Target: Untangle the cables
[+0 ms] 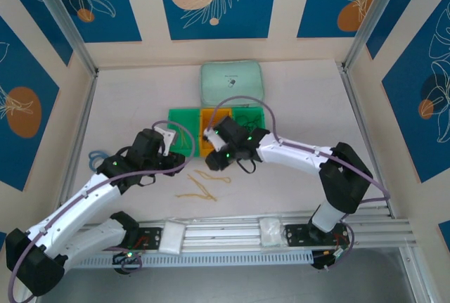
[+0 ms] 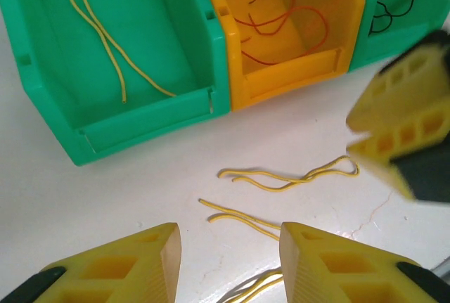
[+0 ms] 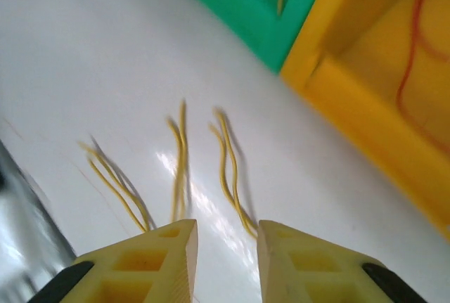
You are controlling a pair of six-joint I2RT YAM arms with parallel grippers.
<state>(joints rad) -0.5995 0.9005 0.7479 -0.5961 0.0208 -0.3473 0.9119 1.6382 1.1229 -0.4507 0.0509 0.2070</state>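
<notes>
Left jaws and right jaws, both parted and empty, hung over loose yellow cables (image 2: 281,187) on the table (image 2: 105,197). Judged step: sorting by colour; the next move called for pinching one strand alone. Beyond, the green bin (image 2: 140,124) held one yellow cable (image 2: 105,36), the orange bin (image 2: 288,78) red cables (image 2: 267,29); the black cables (image 2: 387,1) were cut off.

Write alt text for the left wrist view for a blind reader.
Loose yellow cables lie on a white table before three bins: a green bin holding one yellow cable, an orange bin of orange-red cables, and a second green bin with black cables. The left gripper, jaws open and empty, sits at the bottom edge; the right gripper is blurred at right.
</notes>
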